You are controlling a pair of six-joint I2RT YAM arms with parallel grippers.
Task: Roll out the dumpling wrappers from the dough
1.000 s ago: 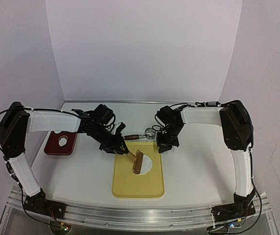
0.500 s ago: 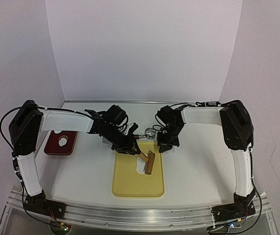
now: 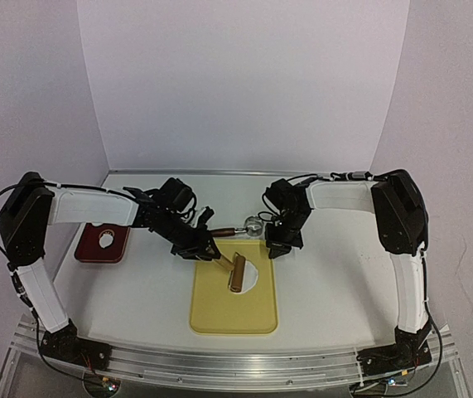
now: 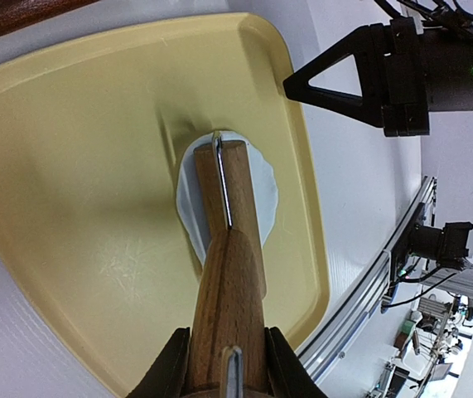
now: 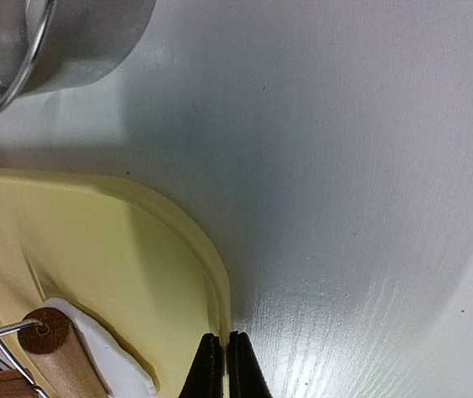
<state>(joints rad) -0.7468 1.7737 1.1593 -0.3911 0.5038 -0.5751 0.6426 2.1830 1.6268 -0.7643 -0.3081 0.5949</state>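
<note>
At frame center on the counter (image 3: 327,282), your left end effector (image 4: 228,369) is clamped on the wooden roller (image 3: 237,273), whose barrel lies across the flattened dough (image 4: 267,186) on the yellow board (image 3: 219,311). Your right end effector (image 5: 222,365), closed, sits at its rim. Rolling appears in hand; next, push evenly.

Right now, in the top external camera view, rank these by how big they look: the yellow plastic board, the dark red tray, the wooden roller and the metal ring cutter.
Largest to smallest:
1. yellow plastic board
2. dark red tray
3. wooden roller
4. metal ring cutter
None look alike enough to tie.
</note>
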